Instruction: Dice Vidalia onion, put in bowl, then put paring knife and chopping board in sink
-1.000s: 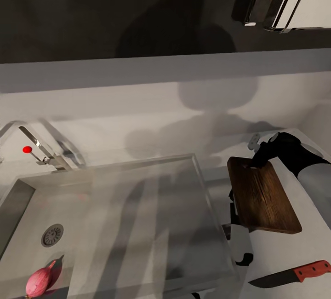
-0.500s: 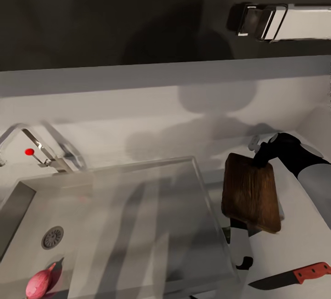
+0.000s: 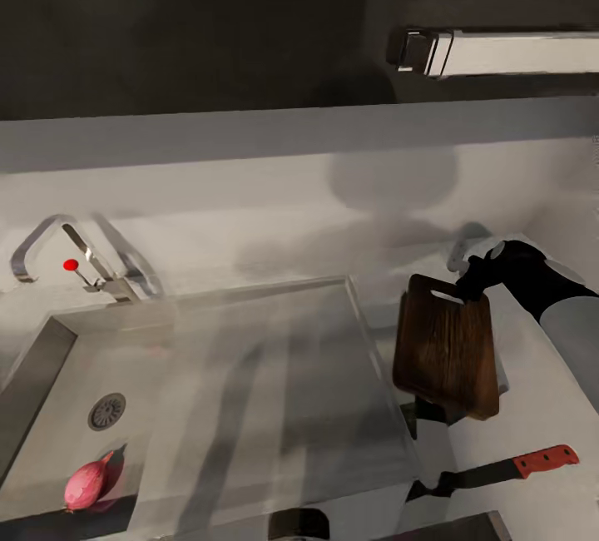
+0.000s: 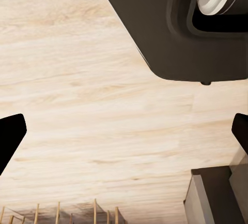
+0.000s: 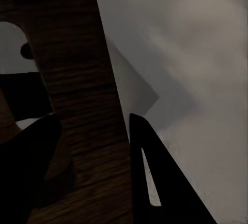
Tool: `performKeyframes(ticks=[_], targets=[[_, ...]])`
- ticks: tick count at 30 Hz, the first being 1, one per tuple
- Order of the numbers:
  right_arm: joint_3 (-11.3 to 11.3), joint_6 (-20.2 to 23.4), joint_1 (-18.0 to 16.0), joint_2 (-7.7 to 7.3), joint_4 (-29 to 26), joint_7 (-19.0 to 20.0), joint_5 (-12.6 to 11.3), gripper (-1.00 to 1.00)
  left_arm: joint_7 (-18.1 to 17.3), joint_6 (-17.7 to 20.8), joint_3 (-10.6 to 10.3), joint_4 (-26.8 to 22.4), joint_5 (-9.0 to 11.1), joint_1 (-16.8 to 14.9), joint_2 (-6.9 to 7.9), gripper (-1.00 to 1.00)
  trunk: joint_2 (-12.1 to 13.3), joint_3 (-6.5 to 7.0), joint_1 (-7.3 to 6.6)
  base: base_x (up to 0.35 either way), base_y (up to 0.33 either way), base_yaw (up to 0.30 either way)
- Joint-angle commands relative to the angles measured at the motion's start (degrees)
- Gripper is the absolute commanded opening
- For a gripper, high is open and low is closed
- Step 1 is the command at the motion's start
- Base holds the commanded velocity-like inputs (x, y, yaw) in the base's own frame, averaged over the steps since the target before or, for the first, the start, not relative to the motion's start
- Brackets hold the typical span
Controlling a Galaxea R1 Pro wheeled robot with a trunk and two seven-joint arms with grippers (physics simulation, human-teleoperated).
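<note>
The right gripper [image 3: 472,285] clamps the board [image 3: 445,349] by its slot end at right of frame, long axis hanging down, sink [image 3: 216,408] lying to its left; left gripper's state unclear

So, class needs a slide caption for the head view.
Right gripper lifts the chopping board beside the sink; onion inside.

A pale backsplash wall [image 3: 249,191] rises to dark upper cabinets [image 3: 166,17]; light wood-plank floor [image 4: 93,105] lies below.
</note>
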Motion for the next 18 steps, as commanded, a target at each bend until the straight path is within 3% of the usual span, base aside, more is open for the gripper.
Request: performKeyframes(ticks=[1,5,13,17,18], targets=[[0.27,0.35,-0.03,-0.07,-0.12,0.21,0.03,-1.0,-0.02,-0.02,-0.06,-0.11,-0.02,0.03,0.0,1.0,-0.09,0.01,0.01,-0.243,0.0,0.0],[0.27,0.42,-0.03,-0.09,-0.12,0.18,0.03,-1.0,-0.02,-0.01,-0.05,-0.11,0.0,0.03,-0.01,1.0,-0.09,0.38,0.01,-0.162,0.0,0.0],[-0.17,0.61,-0.03,-0.09,-0.17,-0.13,0.02,-1.0,-0.02,-0.03,0.0,-0.11,0.02,0.03,-0.01,1.0,-0.09,1.13,0.01,-0.017,0.0,0.0],[-2.46,0.66,-0.03,-0.1,-0.2,-0.25,0.03,-1.0,-0.02,-0.01,-0.01,-0.11,0.01,0.03,-0.01,1.0,-0.09,1.5,0.01,-0.001,0.0,0.0],[-4.35,0.67,-0.03,-0.09,-0.21,-0.29,0.03,-1.0,-0.02,0.0,0.0,-0.11,-0.01,0.03,-0.01,1.0,-0.09,1.6,0.01,0.0,0.0,0.0]])
